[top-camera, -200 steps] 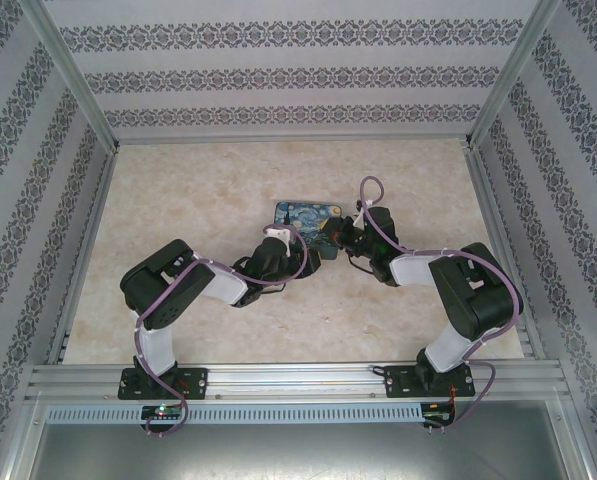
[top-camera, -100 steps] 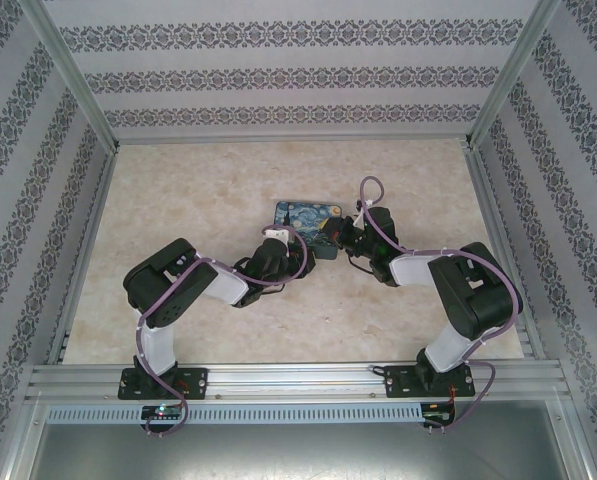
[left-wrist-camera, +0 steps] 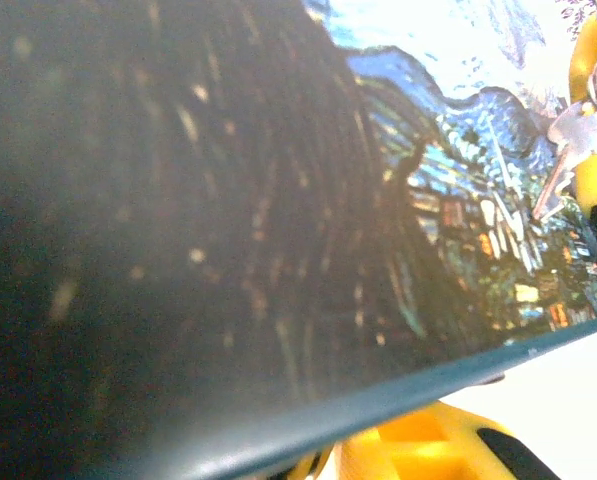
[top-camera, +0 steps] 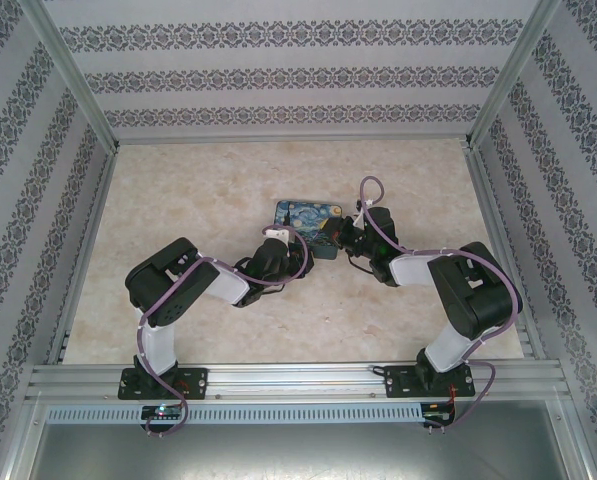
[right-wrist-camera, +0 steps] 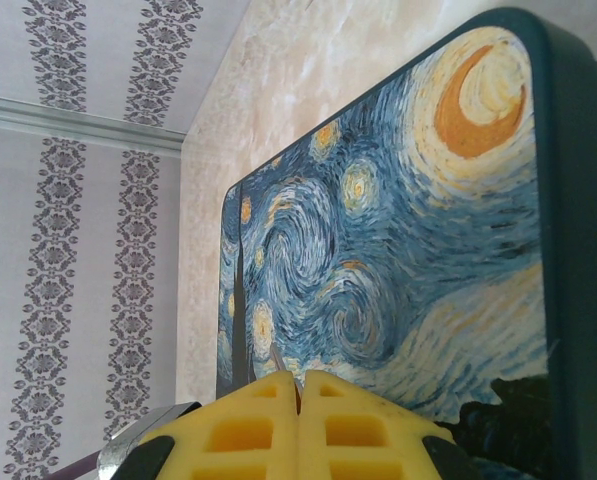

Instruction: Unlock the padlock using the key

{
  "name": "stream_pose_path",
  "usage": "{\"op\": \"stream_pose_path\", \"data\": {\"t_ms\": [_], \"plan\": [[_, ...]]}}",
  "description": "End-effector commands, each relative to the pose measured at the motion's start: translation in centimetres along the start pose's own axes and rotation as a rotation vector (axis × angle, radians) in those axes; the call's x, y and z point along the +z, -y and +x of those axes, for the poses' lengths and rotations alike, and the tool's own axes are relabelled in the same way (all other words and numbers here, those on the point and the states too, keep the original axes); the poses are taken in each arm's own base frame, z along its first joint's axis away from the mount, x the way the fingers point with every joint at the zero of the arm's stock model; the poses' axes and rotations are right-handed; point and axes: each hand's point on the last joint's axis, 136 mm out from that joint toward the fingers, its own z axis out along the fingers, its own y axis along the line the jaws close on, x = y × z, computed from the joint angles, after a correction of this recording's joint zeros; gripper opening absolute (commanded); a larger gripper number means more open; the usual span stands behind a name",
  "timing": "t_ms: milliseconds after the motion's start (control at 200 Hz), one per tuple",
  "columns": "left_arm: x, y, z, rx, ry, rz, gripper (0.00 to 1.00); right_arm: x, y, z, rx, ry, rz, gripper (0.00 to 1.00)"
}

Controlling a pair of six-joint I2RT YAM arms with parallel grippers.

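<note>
Close up in the left wrist view, the key point(left-wrist-camera: 570, 135) shows as a thin, pale metal piece with a small ring at its top. It lies over the right side of the painted lid, caught between yellow pads point(left-wrist-camera: 596, 55) at the far right of that view. In the right wrist view the right gripper point(right-wrist-camera: 298, 385) has its two yellow pads pressed together, and a thin dark tip pokes out from the seam towards the lid, so it is clamped on the key.

From above, the teal side of the tin box point(top-camera: 303, 218) shows at its near right corner, between the two grippers. I cannot make out the padlock or whether the key touches it.

The left gripper point(top-camera: 298, 253) reaches in from the left to the near edge of the tin. Its camera is pressed so close to the lid that most of the painting looks dark and blurred. One yellow pad point(left-wrist-camera: 418, 452) shows under the tin's dark rim. Its fingers are apart.

The tin box lies flat near the middle of the beige marbled table point(top-camera: 198, 200), its night-sky lid facing up with an orange crescent moon. Purple cables point(top-camera: 374, 205) loop over both arms. Walls with striped, patterned paper stand on the left, far and right sides.
</note>
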Motion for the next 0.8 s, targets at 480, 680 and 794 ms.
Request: {"op": "stream_pose_path", "data": {"t_ms": [480,680,794], "plan": [[0.3,-0.1,0.9,-0.044,-0.091,-0.054,0.00,-2.0,-2.0,-1.7,0.011,0.002,-0.033,0.00],[0.2,-0.5,0.1,-0.090,-0.097,-0.064,0.00,-4.6,-5.0,-1.3,-0.040,0.009,-0.076,0.00],[0.0,-0.2,-0.4,-0.116,-0.106,-0.042,0.00,-6.1,-4.4,0.4,-0.033,0.002,-0.079,0.00]]}}
